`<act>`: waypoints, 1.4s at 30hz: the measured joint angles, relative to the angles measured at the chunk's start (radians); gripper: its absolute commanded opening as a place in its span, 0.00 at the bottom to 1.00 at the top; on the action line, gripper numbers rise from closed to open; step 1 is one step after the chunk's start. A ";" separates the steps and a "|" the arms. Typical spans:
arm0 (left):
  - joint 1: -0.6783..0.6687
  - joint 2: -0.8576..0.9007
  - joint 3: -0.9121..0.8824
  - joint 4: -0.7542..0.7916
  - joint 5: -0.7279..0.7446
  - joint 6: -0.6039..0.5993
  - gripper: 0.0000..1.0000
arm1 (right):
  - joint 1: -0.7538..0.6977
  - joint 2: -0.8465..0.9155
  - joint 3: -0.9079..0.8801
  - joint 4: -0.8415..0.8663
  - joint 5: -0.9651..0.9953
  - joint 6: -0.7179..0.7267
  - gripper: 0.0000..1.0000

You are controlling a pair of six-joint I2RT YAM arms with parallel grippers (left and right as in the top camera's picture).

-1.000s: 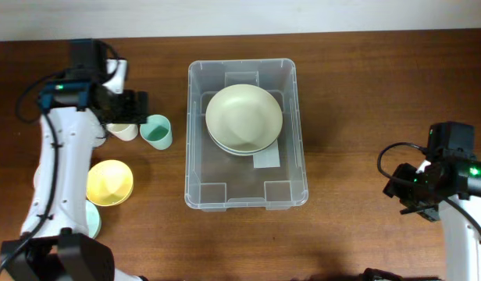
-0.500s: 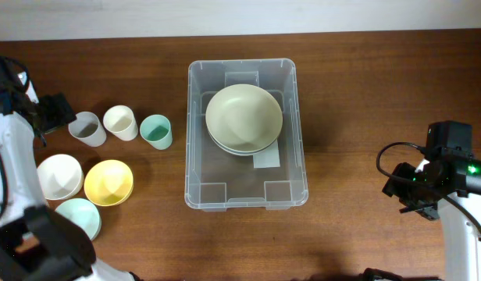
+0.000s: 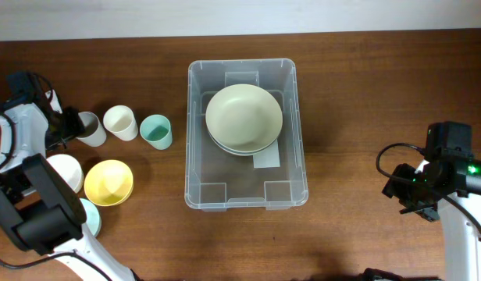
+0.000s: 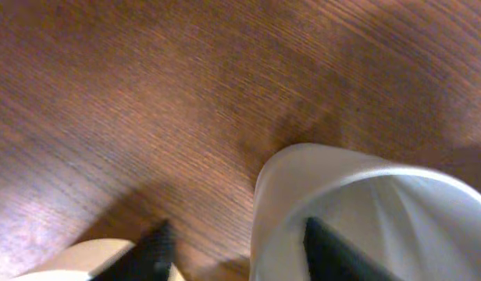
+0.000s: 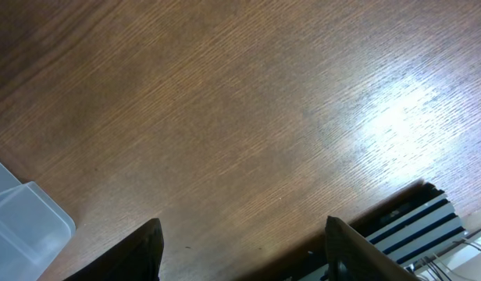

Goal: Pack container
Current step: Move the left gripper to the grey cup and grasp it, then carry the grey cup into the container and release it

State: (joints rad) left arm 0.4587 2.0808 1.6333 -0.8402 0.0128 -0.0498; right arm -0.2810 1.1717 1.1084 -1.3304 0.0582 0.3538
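Two bowls (image 3: pixel 244 117) packed | step: grasp grey cup (image 4: pixel 365 203), 9 o'clock of container (image 3: pixel 195 140) | left gripper (image 4: pixel 236 238) apart astride rim, next clamp | right gripper (image 5: pixel 242 234) apart

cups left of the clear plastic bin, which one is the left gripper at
The grey translucent plastic cup, leftmost of the three; the left gripper straddles its rim.

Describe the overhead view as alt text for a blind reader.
A large clear plastic container sits centred on a wooden table holding stacked pale green bowls. To its left stand three cups and three bowls, the left gripper at the grey cup; the right gripper is far right.
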 measured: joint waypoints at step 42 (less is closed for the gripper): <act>-0.973 -0.313 0.375 -0.601 0.171 0.136 0.00 | 0.000 0.000 0.000 0.034 0.000 -0.040 0.62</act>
State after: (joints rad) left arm -0.5144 1.7679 2.0079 -1.4414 0.1841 0.0864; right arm -0.2810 1.1717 1.1084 -1.2964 0.0586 0.3138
